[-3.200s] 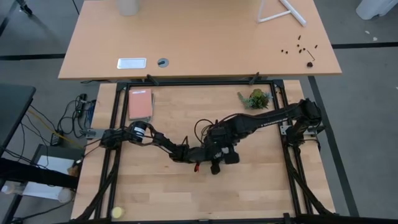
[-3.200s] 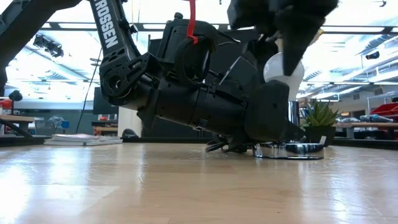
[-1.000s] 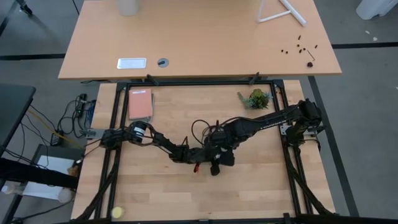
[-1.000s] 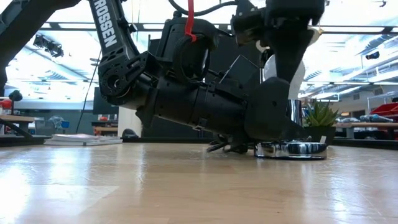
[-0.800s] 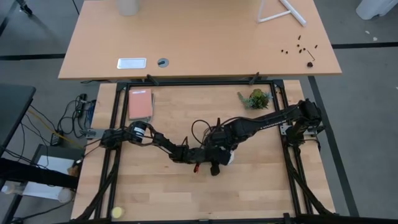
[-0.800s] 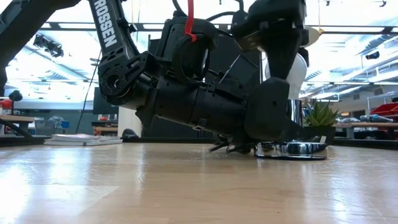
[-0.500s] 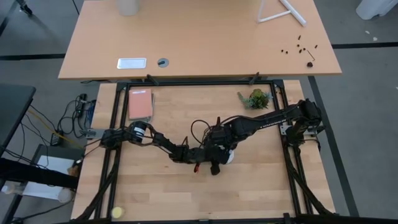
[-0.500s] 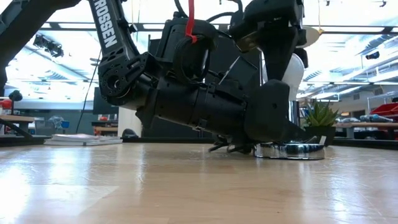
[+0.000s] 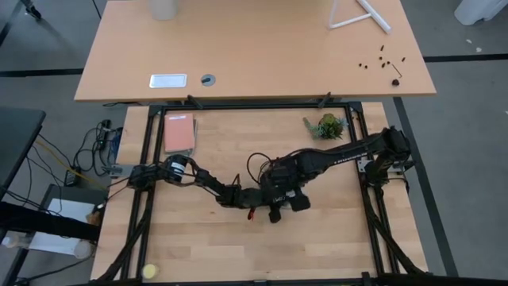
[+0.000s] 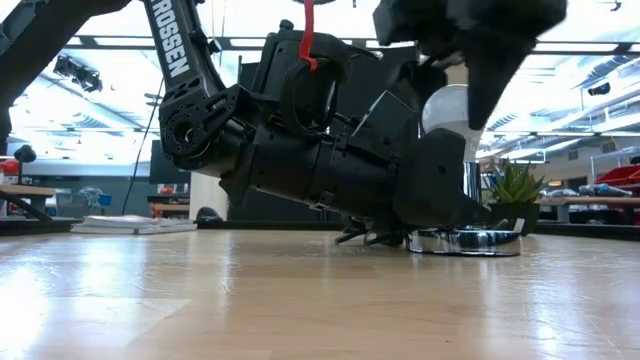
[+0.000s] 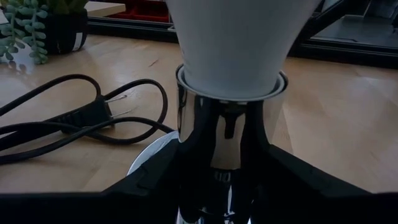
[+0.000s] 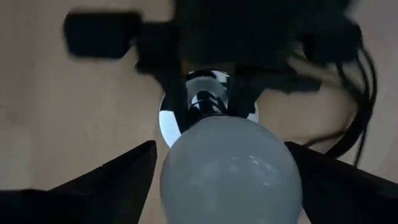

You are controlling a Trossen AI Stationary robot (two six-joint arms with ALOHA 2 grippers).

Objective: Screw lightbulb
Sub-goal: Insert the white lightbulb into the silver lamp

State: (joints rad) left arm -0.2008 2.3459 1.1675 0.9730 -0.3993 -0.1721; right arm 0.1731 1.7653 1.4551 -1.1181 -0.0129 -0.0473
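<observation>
The lightbulb (image 12: 231, 167) is standing upright, screw end down in the socket (image 11: 227, 140). The left gripper (image 11: 225, 186) is clamping that socket at mid-table. The right gripper (image 12: 217, 163) is hanging directly above, fingers spreading wide of the glass, axis running straight between them.

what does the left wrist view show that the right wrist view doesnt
Only the left wrist view shows the small potted plant on the table and the plug at the cord's end, plus the lightbulb's narrow end sitting in the shiny socket neck.

Only the right wrist view shows the lightbulb's rounded top from above, with the right gripper's jaws spread clear on either side.

Both show the white lightbulb, the socket and the black cord.
</observation>
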